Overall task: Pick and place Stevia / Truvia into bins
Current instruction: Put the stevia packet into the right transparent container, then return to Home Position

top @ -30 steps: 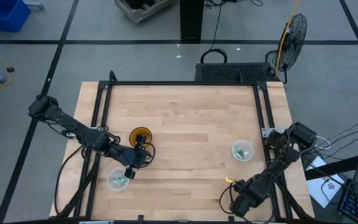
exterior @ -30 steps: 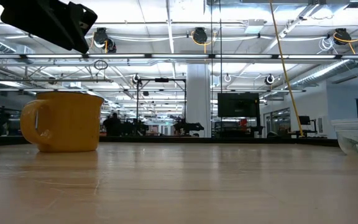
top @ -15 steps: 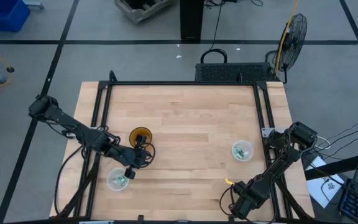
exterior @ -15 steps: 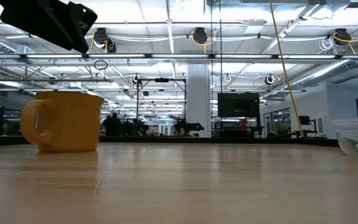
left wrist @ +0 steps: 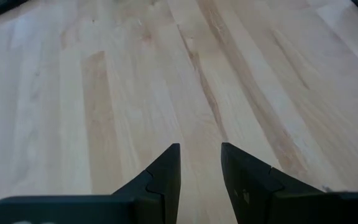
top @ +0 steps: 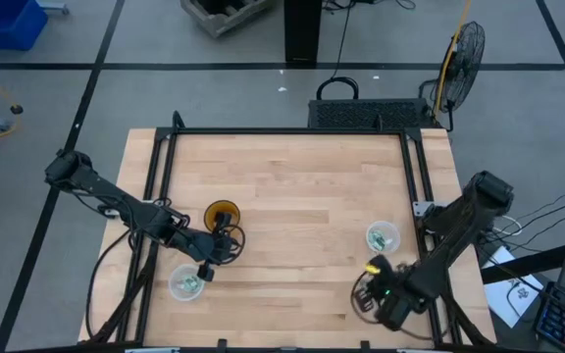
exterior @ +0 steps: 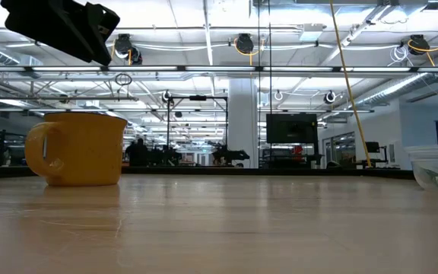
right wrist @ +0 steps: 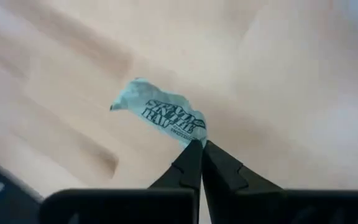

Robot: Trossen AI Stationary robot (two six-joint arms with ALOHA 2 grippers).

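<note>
My right gripper [top: 374, 269] is shut on a pale green Stevia sachet [right wrist: 160, 112] near the table's right front, just short of the right bin [top: 382, 237], a clear cup with sachets inside. My left gripper [left wrist: 199, 163] hovers open over bare wood next to the amber cup [top: 223, 214], with nothing between its fingers. The left bin [top: 186, 284], also holding sachets, stands on the table just in front of it. In the low view the right bin [exterior: 436, 166] shows at the right edge. My right gripper pinches one end of the sachet [right wrist: 190, 133] between its two fingertips [right wrist: 191, 163]. The rest of the printed paper sticks out beyond the fingertips, a little crumpled. It looks lifted off the wood, which lies blurred behind it.
The amber cup [exterior: 78, 148] stands left of centre on the wooden table [top: 292, 176]. A black frame [top: 282, 130] runs around the table's far and side edges. Bare wood stretches between the two bins.
My right gripper has moved from near the front edge toward the far edge and the right bin, and its arm has swung up. The sachet that lay on the table at its fingertips has gone along with it.
</note>
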